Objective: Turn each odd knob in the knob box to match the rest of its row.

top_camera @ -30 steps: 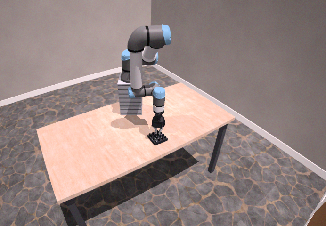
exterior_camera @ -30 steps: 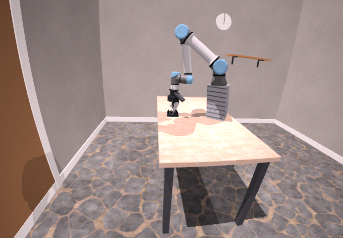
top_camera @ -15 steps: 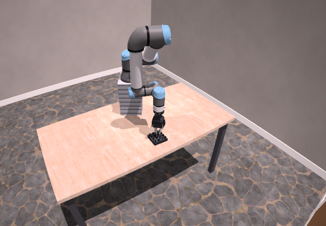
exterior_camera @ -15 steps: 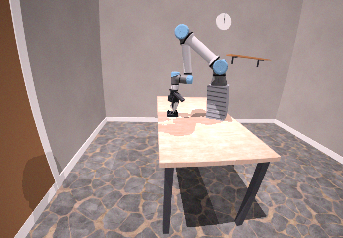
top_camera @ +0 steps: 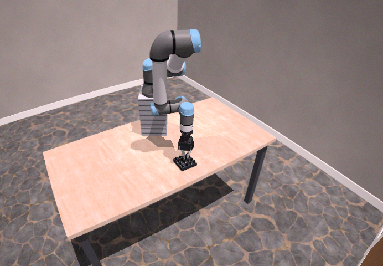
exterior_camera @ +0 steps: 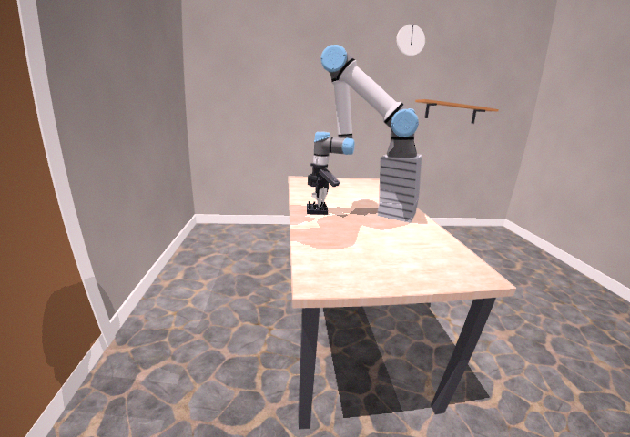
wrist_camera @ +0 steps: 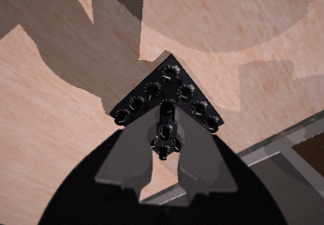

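Note:
The knob box point(top_camera: 185, 163) is a small black square plate with several black knobs. It lies on the wooden table near the right front edge, and it also shows in the exterior view point(exterior_camera: 316, 208) and in the wrist view point(wrist_camera: 167, 105), turned corner-on. My gripper point(top_camera: 185, 155) points straight down onto the box. In the wrist view the two grey fingers stand close together around a knob point(wrist_camera: 166, 130) in the middle of the box, shut on it. The fingers hide the nearer knobs. The knob marks are too small to read.
The arm's ribbed grey pedestal point(top_camera: 152, 117) stands on the table behind the box. The table edge point(wrist_camera: 282, 141) runs close to the box on the right side, with stone floor below. A small shelf point(exterior_camera: 455, 106) hangs on the far wall.

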Controlling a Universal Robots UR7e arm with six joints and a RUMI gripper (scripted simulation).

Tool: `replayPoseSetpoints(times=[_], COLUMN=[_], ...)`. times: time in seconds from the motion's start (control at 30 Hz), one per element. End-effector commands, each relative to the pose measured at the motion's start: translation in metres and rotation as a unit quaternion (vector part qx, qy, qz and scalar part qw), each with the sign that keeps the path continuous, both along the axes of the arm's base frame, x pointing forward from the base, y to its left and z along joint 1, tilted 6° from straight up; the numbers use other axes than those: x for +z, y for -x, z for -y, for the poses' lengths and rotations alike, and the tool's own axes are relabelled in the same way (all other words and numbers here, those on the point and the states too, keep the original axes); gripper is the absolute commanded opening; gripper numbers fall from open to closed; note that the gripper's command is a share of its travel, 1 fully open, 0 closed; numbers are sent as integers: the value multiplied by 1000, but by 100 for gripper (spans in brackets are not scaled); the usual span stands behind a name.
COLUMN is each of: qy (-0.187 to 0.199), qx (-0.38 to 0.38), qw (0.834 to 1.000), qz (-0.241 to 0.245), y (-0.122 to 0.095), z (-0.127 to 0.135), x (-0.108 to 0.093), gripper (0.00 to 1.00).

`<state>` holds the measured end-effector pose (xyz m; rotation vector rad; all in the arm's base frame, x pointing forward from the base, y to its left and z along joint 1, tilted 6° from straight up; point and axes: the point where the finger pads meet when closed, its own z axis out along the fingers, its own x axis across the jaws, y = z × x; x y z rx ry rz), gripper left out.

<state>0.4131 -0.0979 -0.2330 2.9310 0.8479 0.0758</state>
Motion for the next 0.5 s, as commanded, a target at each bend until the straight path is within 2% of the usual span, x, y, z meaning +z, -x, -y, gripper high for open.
replayPoseSetpoints(times=[0.0, 0.47], qy=[0, -4], qx=[-5, -54], qw=[1000, 999], qz=[1, 4], y=[0, -1], z=[0, 0], x=[0, 0], gripper=[4, 4])
